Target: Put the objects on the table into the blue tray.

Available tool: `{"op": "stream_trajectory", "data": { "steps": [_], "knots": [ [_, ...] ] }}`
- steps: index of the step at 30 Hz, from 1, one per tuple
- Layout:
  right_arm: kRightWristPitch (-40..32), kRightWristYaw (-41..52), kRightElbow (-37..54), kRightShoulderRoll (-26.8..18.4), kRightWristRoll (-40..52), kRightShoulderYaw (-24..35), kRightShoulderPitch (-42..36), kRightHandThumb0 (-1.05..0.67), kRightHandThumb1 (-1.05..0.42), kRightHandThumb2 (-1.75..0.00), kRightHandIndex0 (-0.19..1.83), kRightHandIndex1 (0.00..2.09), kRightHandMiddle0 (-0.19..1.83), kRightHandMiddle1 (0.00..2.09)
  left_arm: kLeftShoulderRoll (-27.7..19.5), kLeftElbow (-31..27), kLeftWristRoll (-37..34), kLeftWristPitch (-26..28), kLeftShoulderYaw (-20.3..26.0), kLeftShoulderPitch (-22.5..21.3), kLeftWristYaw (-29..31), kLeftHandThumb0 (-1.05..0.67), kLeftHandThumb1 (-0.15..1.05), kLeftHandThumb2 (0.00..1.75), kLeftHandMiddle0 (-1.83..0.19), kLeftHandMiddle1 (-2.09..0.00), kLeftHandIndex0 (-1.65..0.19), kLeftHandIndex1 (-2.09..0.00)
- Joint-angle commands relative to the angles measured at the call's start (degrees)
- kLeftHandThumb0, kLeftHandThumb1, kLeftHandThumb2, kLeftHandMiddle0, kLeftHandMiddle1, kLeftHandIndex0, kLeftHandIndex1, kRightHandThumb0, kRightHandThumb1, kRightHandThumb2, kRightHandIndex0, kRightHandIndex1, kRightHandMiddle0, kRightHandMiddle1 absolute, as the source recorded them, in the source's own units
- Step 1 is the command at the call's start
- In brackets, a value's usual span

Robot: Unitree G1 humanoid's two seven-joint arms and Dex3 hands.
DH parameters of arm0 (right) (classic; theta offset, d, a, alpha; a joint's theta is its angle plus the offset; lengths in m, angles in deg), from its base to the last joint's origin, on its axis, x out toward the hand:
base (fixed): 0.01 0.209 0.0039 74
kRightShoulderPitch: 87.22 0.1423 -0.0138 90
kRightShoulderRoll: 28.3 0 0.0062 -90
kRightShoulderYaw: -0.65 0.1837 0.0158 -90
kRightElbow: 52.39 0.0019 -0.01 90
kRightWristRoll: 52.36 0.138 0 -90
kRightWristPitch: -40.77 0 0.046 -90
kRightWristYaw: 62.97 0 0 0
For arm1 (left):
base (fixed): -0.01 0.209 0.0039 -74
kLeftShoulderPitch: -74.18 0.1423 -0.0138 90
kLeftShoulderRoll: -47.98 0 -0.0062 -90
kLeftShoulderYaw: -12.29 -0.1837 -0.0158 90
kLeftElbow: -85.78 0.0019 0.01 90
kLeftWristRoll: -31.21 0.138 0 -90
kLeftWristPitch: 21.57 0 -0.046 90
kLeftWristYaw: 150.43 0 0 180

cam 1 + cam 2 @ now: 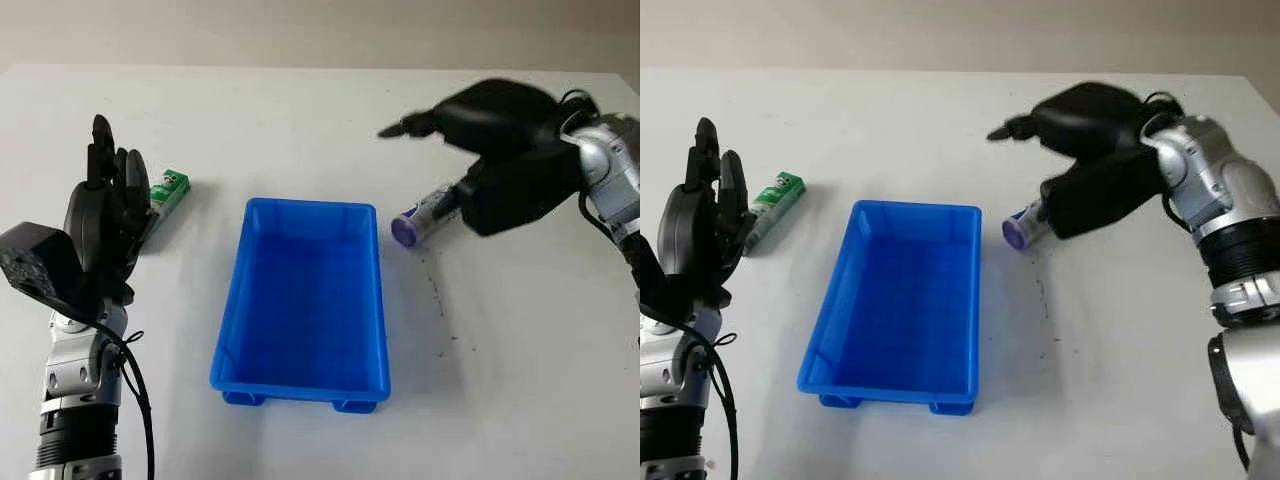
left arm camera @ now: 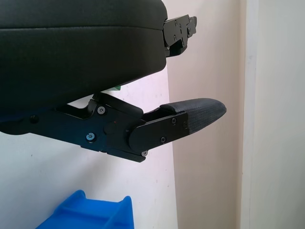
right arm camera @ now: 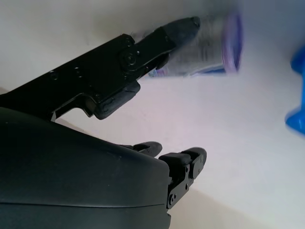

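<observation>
In the left eye view, a blue rectangular plastic tray (image 1: 303,300) stands in the centre on the white table (image 1: 300,120). At the upper right, the right hand (image 1: 470,135) hovers open over a white tube with a purple cap (image 1: 420,218), just beside the tray's right rim. At the left, the left hand (image 1: 105,215) is raised and open, near a green and white tube (image 1: 165,195).

In the right wrist view, one black finger (image 3: 178,31) lies in front of the purple-capped tube (image 3: 214,45).
</observation>
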Motion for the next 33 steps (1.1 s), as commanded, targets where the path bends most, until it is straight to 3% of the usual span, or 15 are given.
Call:
{"op": "stream_trajectory", "data": {
  "steps": [1, 10, 12, 13, 14, 15, 16, 17, 19, 20, 23, 26, 33],
  "knots": [
    [1.0, -0.1, -0.8, -0.7, -1.4, -1.4, 1.3, -0.56, -0.77, -0.06, 0.25, 0.04, 0.23, 0.06, -0.7, -0.1, -0.6, -0.8, 0.7, -0.1, 0.5, -0.72, 1.05, 0.66, 0.19, 0.00, 0.19, 0.00],
    [4.3, -4.8, -5.4, 0.7, -6.1, -6.5, -0.9, -0.44, -0.81, -0.07, 0.22, 0.04, 0.20, 0.05, -0.9, -0.2, -0.4, -0.5, 1.0, 0.0, 0.6, -0.73, 1.05, 0.66, 0.19, 0.00, 0.19, 0.00],
    [5.2, -9.4, -7.2, 0.9, -8.2, -8.0, -1.7, -0.43, -0.82, -0.06, 0.24, 0.05, 0.22, 0.06, -0.8, -0.5, -0.4, -0.2, 1.0, 0.1, 0.5, -0.73, 1.05, 0.66, 0.19, 0.00, 0.19, 0.00],
    [5.7, -13.4, -8.2, 0.9, -10.1, -9.2, -2.1, -0.40, -0.85, -0.08, 0.34, 0.11, 0.33, 0.12, -0.7, -0.5, -0.4, -0.2, 1.0, 0.1, 0.6, -0.73, 1.05, 0.66, 0.19, 0.00, 0.19, 0.00],
    [6.5, -18.3, -9.4, 0.8, -12.2, -10.4, -2.4, -0.38, -0.89, -0.06, 0.37, 0.22, 0.34, 0.29, -0.7, -0.4, -0.4, -0.2, 1.0, 0.1, 0.6, -0.73, 1.05, 0.65, 0.19, 0.00, 0.19, 0.00],
    [7.0, -22.8, -10.8, 0.8, -13.9, -11.5, -2.5, -0.34, -0.93, -0.06, 0.28, 0.65, 0.22, 0.74, -0.7, -0.3, -0.4, -0.3, 1.0, 0.0, 0.6, -0.73, 1.05, 0.65, 0.19, 0.00, 0.19, 0.00],
    [7.6, -27.0, -12.4, 0.9, -15.3, -12.4, -2.4, -0.30, -1.00, -0.06, 0.10, 1.31, 0.06, 1.33, -0.7, -0.3, -0.1, -0.3, 0.9, 0.1, 0.5, -0.73, 1.05, 0.65, 0.19, 0.00, 0.19, 0.00],
    [8.0, -29.9, -13.9, 1.1, -16.2, -13.1, -2.0, -0.29, -1.02, -0.06, 0.05, 1.56, 0.01, 1.57, -0.7, -0.2, 0.0, -0.3, 0.8, 0.0, 0.4, -0.73, 1.05, 0.65, 0.19, 0.00, 0.19, 0.00],
    [8.2, -35.8, -16.7, 1.6, -18.2, -14.7, -1.0, -0.29, -1.04, -0.06, 0.04, 1.82, -0.01, 1.81, -0.7, -0.3, 0.2, -0.3, 0.7, 0.0, 0.3, -0.73, 1.05, 0.66, 0.19, 0.00, 0.19, 0.00],
    [8.0, -38.9, -17.8, 1.8, -19.1, -15.3, -0.6, -0.35, -1.04, -0.06, 0.23, 1.98, 0.03, 1.88, -0.7, -0.5, 0.3, -0.1, 0.5, 0.0, 0.2, -0.73, 1.05, 0.66, 0.19, 0.00, 0.19, 0.00],
    [7.8, -46.4, -20.1, 2.2, -20.7, -16.8, 0.5, -0.43, -1.02, -0.05, 0.66, 2.08, 0.21, 1.82, -0.6, -0.4, 0.4, -0.1, 0.5, -0.1, 0.2, -0.73, 1.05, 0.67, 0.19, 0.00, 0.19, 0.00],
    [7.4, -51.1, -21.2, 2.6, -21.5, -17.5, 1.9, -0.45, -1.04, -0.09, 0.89, 2.09, 0.29, 2.05, -0.5, 0.2, 0.1, -0.3, 0.6, -0.5, 0.4, -0.72, 1.05, 0.67, 0.19, 0.00, 0.19, 0.00],
    [6.1, -56.1, -23.2, 4.4, -17.9, -15.1, 5.7, -0.44, -1.04, -0.06, 0.81, 2.09, 0.47, 2.09, -0.4, 0.5, 0.1, -0.5, 0.3, -0.7, 0.4, -0.73, 1.05, 0.67, 0.19, 0.00, 0.19, 0.00]
  ]
}}
